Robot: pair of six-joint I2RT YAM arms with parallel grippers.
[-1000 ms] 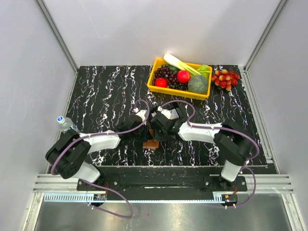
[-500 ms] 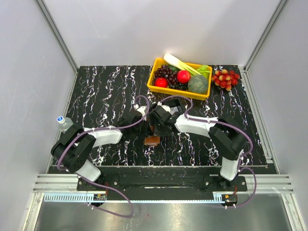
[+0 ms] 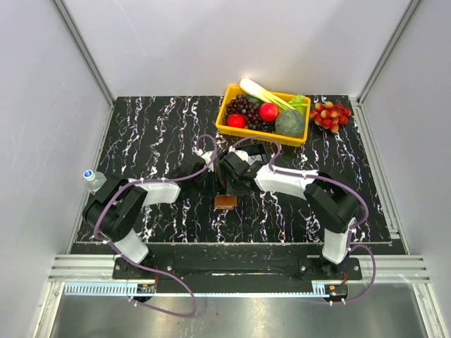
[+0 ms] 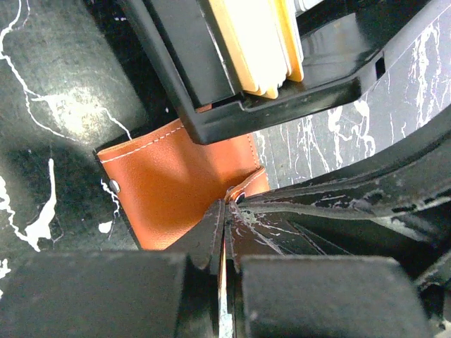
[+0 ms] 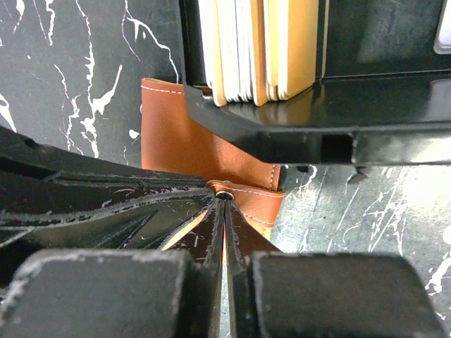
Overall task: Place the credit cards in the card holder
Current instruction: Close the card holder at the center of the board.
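On the marbled table (image 3: 141, 141) the black box (image 5: 317, 134) holds the credit cards (image 5: 246, 49) standing on edge, ready to be taken. The brown card holder (image 4: 176, 190) lies just beside it. The left gripper (image 4: 224, 227) and the right gripper (image 5: 223, 215) each have their fingers pressed together, pinching the holder at its snap tab, probably to pull it open.

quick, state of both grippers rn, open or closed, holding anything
left gripper: closed, pinching an edge of the card holder
right gripper: closed, pinching the card holder too
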